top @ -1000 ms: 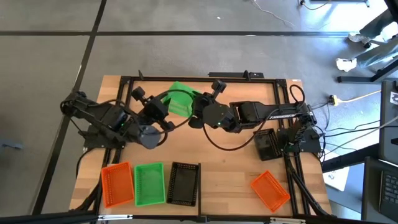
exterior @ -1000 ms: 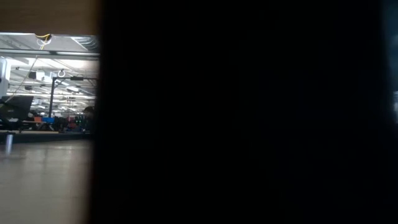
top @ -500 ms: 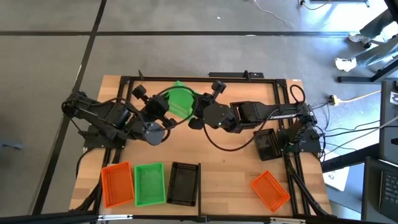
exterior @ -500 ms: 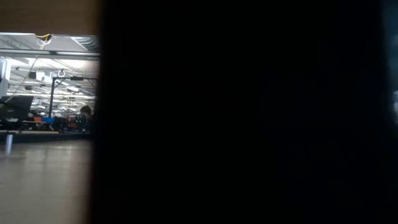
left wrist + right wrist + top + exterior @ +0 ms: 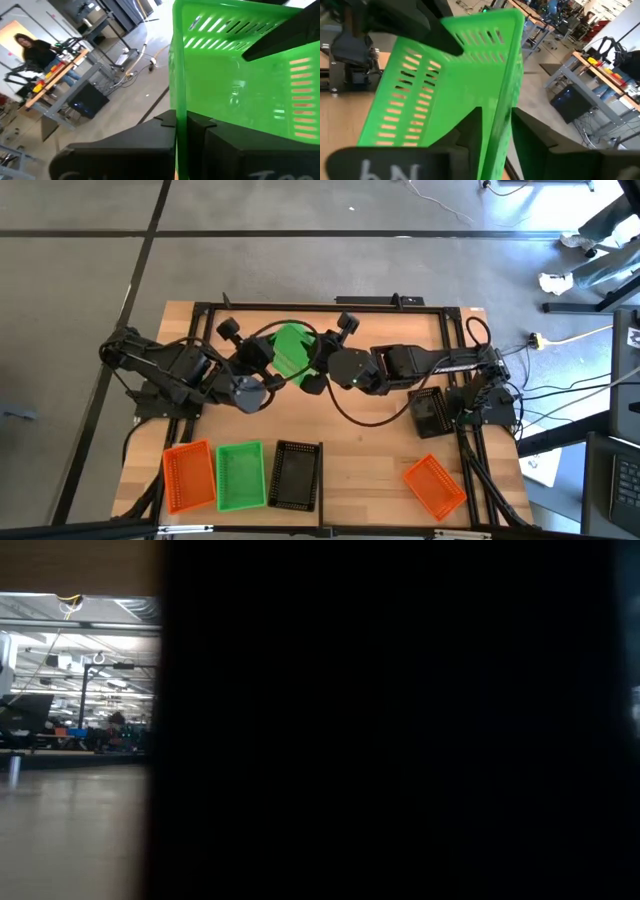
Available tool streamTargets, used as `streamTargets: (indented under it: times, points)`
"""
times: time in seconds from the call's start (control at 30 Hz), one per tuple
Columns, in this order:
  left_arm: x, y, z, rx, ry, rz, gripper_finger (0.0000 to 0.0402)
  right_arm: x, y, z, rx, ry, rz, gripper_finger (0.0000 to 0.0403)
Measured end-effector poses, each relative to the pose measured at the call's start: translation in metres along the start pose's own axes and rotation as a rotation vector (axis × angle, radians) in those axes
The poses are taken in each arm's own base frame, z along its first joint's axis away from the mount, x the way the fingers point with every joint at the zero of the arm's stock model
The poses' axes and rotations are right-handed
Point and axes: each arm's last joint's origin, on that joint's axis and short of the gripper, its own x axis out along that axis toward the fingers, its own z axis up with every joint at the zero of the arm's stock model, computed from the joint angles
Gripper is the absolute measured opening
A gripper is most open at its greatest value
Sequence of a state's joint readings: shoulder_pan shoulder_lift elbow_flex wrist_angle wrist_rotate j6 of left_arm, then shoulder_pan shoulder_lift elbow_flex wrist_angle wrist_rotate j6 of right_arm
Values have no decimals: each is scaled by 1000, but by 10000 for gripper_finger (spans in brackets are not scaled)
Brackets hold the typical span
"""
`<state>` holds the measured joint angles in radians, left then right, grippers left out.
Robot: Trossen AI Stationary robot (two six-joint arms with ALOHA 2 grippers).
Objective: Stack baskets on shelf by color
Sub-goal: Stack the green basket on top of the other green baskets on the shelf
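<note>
A bright green basket (image 5: 292, 348) hangs in the air over the far middle of the table, turned on its side. My left gripper (image 5: 268, 362) comes at it from the left and is shut on it. My right gripper (image 5: 314, 366) comes from the right and stands open. Its fingers (image 5: 470, 125) stand on either side of the basket's rim wall (image 5: 496, 120), with a gap showing on one side. I cannot tell the shelf apart from the wooden tabletop. The low view is blocked by something dark. My left gripper pinches one thin side wall of the green basket (image 5: 179, 107) between its two fingers (image 5: 162, 122), at the wall's edge. The fingers come nearly level from the table's left. The basket is lifted clear of the table, tipped on its side.
Along the near edge lie an orange basket (image 5: 188, 476), a green basket (image 5: 240, 475) and a black basket (image 5: 296, 475), side by side. Another orange basket (image 5: 434, 485) lies near right, and a black one (image 5: 432, 412) by the right arm's base. A black metal frame (image 5: 300, 306) rims the table.
My left gripper has shut on the green basket's wall, and my right gripper has opened and let go of it. Both hands have kept their places. The basket has stayed in the air between them, turned slightly.
</note>
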<state>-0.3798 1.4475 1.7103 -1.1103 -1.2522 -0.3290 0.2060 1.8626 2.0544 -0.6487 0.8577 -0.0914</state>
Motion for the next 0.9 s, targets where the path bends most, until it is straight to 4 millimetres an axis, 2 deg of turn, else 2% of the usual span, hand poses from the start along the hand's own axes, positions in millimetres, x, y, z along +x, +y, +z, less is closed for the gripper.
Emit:
streamTargets:
  times: [0.2, 0.57, 0.8, 0.9]
  points:
    - [-1, 3, -3, 32, 21, -29, 0, -12, 6, 4, -38, -33, 21, 122]
    - [-10, 30, -7, 35, 43, -88, 0, -48, 14, 18, -39, -140, 42, 123]
    - [-23, 52, -17, 27, 154, -396, 0, -68, 18, 21, -79, -153, -11, 123]
    - [-28, 59, -20, -41, 207, -542, 0, -74, 21, 20, -105, -149, -52, 123]
